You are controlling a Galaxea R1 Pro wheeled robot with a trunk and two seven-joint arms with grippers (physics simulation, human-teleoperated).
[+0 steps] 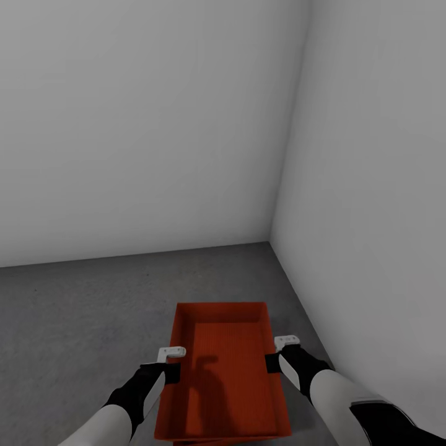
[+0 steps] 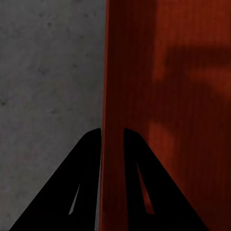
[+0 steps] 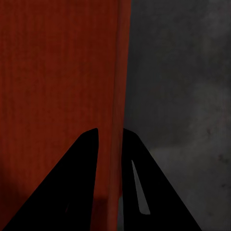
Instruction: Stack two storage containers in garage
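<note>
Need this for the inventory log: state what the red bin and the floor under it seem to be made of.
Red bin: probably moulded plastic, matte, one even red-orange colour, thin walls with faint fine ribbing. Floor: looks like bare concrete, dull grey, mottled and speckled, no seams. Being a render, both are guesses from look alone.

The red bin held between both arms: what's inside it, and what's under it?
Inside the red bin are only its ribbed base and a shadow. A sliver of red shows under its near edge; whether that is a second bin is unclear. The concrete floor below is otherwise bare.
</note>
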